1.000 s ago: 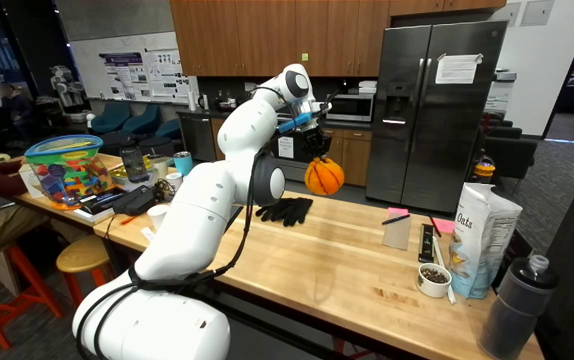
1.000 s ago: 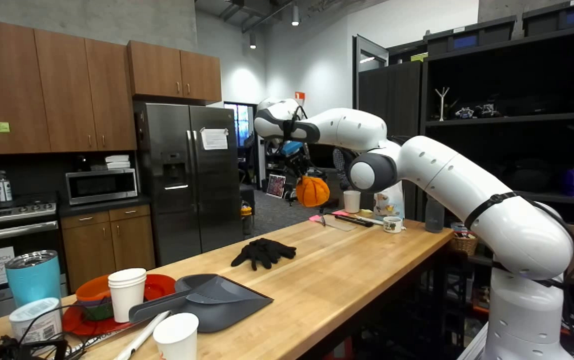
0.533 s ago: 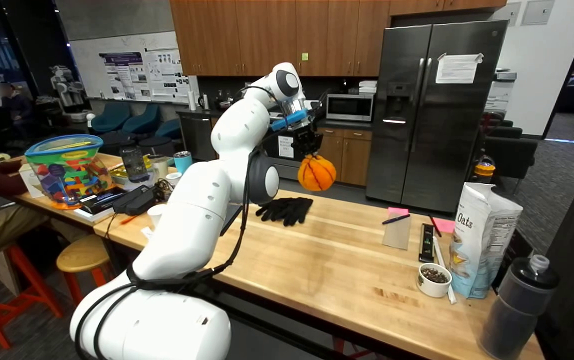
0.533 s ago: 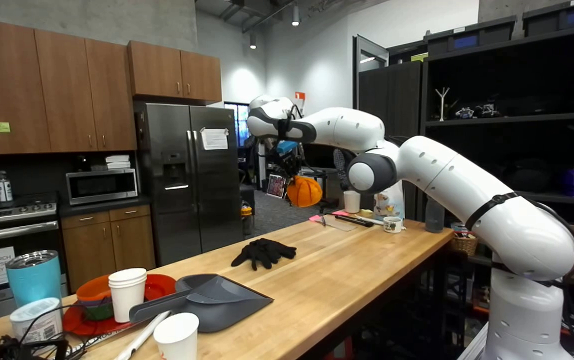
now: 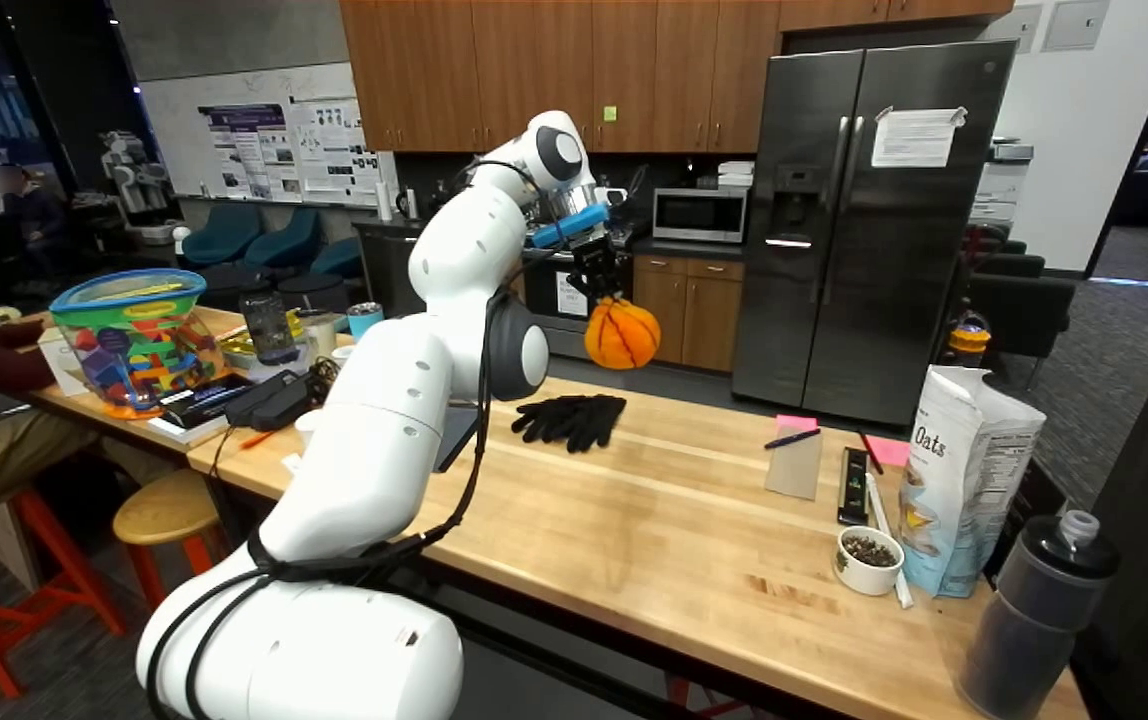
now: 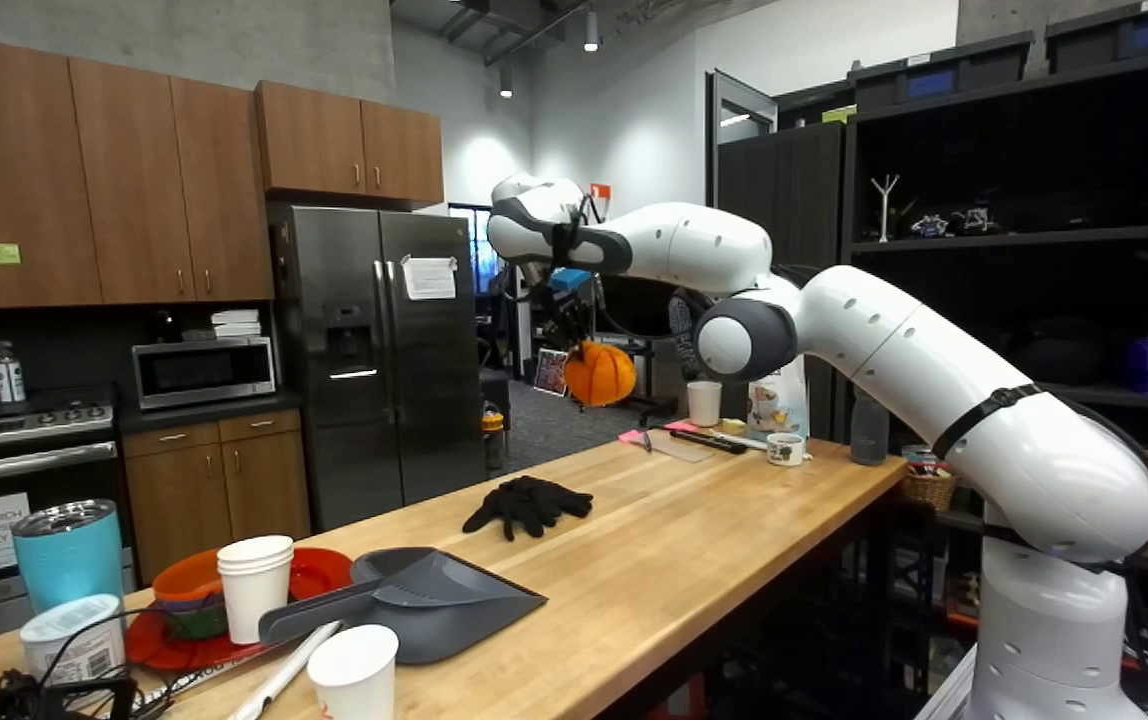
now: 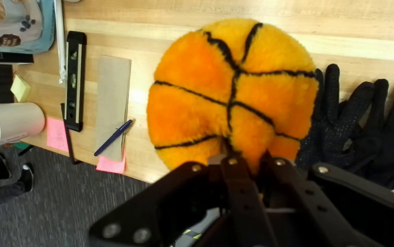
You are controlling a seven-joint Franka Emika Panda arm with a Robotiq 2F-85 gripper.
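A plush orange ball (image 5: 622, 336) with black seams hangs from my gripper (image 5: 612, 293) above the wooden table (image 5: 674, 540). The ball also shows in an exterior view (image 6: 600, 376) below the gripper (image 6: 574, 343). In the wrist view the gripper (image 7: 252, 159) is shut on a pinched fold of the ball (image 7: 197, 113). The ball is clear of the tabletop. Black gloves (image 5: 574, 421) lie on the table near the ball's far-side position; they also show in the wrist view (image 7: 348, 133), beside and below the ball.
An oats bag (image 5: 964, 490), a grey bottle (image 5: 1039, 610), a small filled cup (image 5: 868, 562), a black level (image 5: 853, 487) and a cardboard piece (image 5: 794, 468) with a pen stand at one end. A grey dustpan (image 6: 434, 610), paper cups (image 6: 354, 670) and a blue tumbler (image 6: 69, 550) are at the other.
The gripper and the held ball have moved leftward and slightly up in both exterior views. The ball has stayed in the gripper. The gloves and table items have not moved.
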